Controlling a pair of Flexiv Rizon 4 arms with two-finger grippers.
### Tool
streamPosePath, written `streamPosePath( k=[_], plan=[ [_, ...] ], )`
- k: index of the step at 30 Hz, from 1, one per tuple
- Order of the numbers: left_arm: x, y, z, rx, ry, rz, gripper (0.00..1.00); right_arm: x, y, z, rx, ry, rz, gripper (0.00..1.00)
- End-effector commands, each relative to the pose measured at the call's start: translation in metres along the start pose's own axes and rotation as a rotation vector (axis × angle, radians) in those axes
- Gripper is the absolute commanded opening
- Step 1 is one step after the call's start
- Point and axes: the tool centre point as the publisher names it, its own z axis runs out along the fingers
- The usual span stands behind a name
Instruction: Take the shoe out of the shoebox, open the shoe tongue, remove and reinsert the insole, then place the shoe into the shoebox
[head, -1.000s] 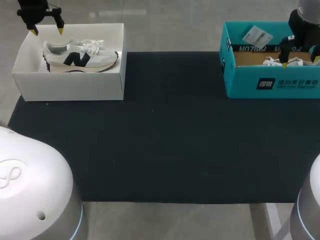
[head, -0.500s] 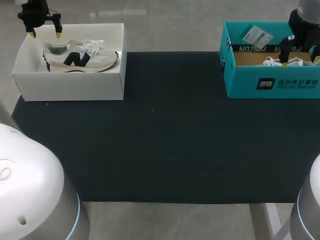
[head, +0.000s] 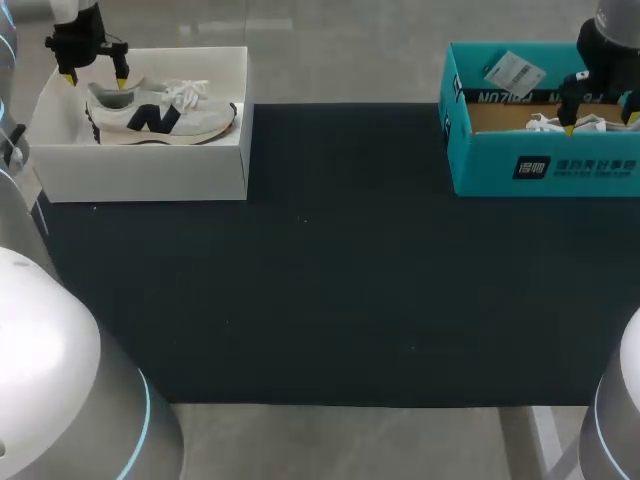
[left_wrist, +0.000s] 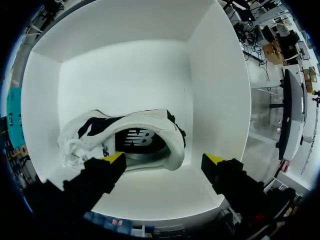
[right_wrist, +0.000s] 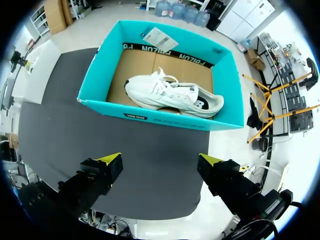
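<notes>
- Looks like step one of the job, getting the shoe out: the left gripper (head: 96, 78) hangs over the heel end of the cream and white soft-sided sneaker with the dark side logo (head: 160, 112). That sneaker sits inside the open white cardboard shoebox (head: 150, 170) at the far left of the counter
- Its jaws are spread wide and pinch nothing. In the left wrist view the sneaker (left_wrist: 135, 140) lies just ahead of the left gripper (left_wrist: 164, 158), collar opening facing up, so you can see the dark insole inside
- The right gripper (head: 600, 125) hangs over the near wall of the open teal cardboard shoebox (head: 560, 170), jaws spread too, holding nothing. A second, all-white lace-up sneaker (right_wrist: 172, 95) lies on the brown floor of that box
- Next move, I reckon: drop the left jaws onto the heel collar and close, then lift straight up. The box walls (left_wrist: 220, 75) stand close to the heel, so there isn't much room to be sloppy
- Materials: the padded collar should squash a bit under the pinch, the laces are loose and floppy, and the sole looks rubbery and firmer
- The box is thin, smooth, light card, so it might ride up with the shoe. The dark matte mat (head: 330, 260) under it may give some grip
</notes>
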Motion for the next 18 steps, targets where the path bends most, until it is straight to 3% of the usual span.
streamPosePath(
  k=[1,6,10,14,18],
  plan=[
    [0.004,0.022,0.013,0.097,-0.007,0.016,0.85,0.000,-0.001,0.000,-0.001,-0.002,0.001,1.00],
    [0.004,0.019,0.014,0.097,-0.007,0.013,0.81,0.000,-0.001,0.000,-0.001,-0.002,0.001,1.00],
    [0.005,0.018,0.017,0.108,-0.026,-0.008,0.62,0.000,-0.001,0.000,-0.001,-0.002,0.001,1.00],
    [0.007,0.013,0.019,0.119,-0.044,-0.005,0.65,0.000,-0.001,0.000,-0.001,-0.002,0.001,1.00],
    [0.012,0.009,0.024,0.116,-0.031,-0.020,0.51,0.000,-0.001,0.000,-0.001,-0.002,0.001,1.00]
  ],
)
